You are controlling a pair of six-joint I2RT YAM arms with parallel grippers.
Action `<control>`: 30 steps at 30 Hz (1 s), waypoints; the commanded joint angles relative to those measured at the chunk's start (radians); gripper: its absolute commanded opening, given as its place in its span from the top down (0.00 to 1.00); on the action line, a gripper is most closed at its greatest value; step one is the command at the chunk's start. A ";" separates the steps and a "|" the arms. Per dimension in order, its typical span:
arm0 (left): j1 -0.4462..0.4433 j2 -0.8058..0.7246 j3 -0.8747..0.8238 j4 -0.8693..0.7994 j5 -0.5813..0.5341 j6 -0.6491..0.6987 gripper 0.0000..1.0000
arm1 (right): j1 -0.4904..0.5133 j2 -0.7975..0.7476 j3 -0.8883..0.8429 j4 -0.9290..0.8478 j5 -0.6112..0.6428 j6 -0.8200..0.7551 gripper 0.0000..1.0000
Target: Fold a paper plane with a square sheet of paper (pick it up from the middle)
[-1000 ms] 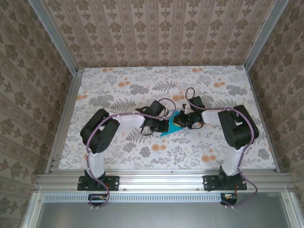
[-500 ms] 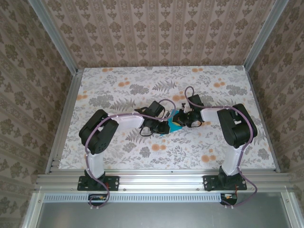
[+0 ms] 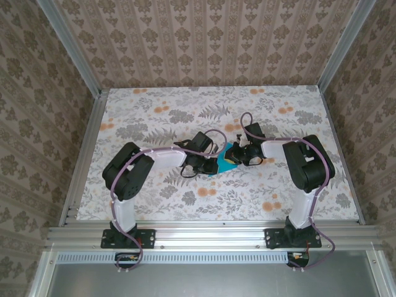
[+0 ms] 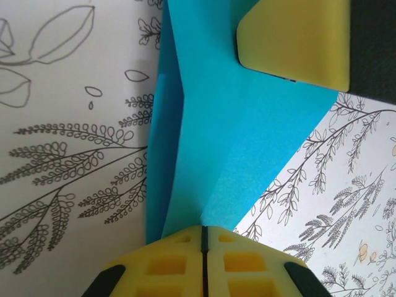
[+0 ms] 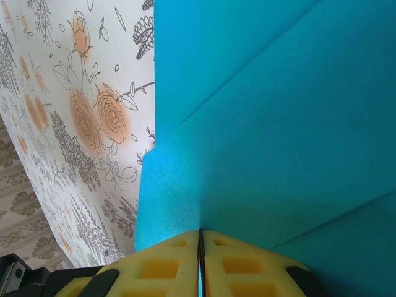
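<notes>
Mid-fold, I judge: the two grippers, left gripper [image 4: 203, 234] and right gripper [image 5: 199, 238], are each pinched shut on an edge of the one teal paper [image 3: 223, 163]. It lies creased in layers at the middle of the table [image 3: 154, 192]. The next move calls for aligning the edges and pressing the crease without tearing.

We see both arms bent inward toward each other, left gripper [image 4: 203, 231] and right gripper [image 5: 199, 234] each pinching the teal paper [image 4: 247, 154].
</notes>
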 commanded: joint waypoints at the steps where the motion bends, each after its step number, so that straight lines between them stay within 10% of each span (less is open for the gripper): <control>1: 0.009 -0.008 -0.034 -0.062 -0.023 -0.012 0.91 | -0.010 0.081 -0.025 -0.121 0.156 0.003 0.88; 30: 0.006 0.068 0.115 0.019 0.061 -0.030 0.86 | -0.010 0.105 -0.018 -0.129 0.157 0.006 0.88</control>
